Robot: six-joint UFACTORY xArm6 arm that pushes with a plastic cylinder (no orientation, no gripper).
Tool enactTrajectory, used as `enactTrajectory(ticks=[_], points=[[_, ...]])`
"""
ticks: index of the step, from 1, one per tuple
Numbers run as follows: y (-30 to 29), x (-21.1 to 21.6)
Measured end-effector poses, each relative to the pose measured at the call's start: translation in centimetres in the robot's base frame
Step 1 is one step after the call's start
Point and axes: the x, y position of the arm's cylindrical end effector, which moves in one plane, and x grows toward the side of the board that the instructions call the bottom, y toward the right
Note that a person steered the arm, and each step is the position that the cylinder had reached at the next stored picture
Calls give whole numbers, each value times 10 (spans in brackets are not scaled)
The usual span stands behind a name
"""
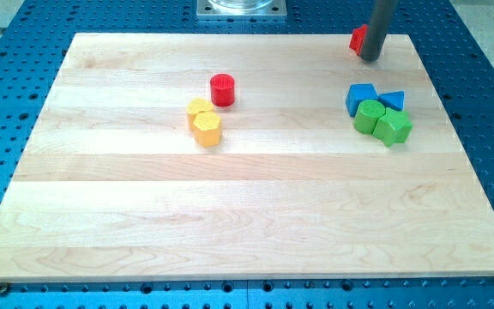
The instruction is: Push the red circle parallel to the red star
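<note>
My tip (370, 58) sits at the pale wooden surface (230, 215) top right, touching a part-hidden red block (358, 38) — red cylinder block (222, 89) well apart, nr centre-left. No pincer, no readable writing.

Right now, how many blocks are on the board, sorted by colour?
Red: 2, the red circle and a red block partly hidden behind my tip
Yellow: 2
Blue: 2
Green: 2
Total: 8
</note>
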Motion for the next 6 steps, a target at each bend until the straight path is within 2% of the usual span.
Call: enactTrajectory(ticks=[1, 2, 3, 4, 5, 6], points=[[-68, 49], [-170, 116], [-261, 130], [-243, 62], [-191, 19], [-280, 15]])
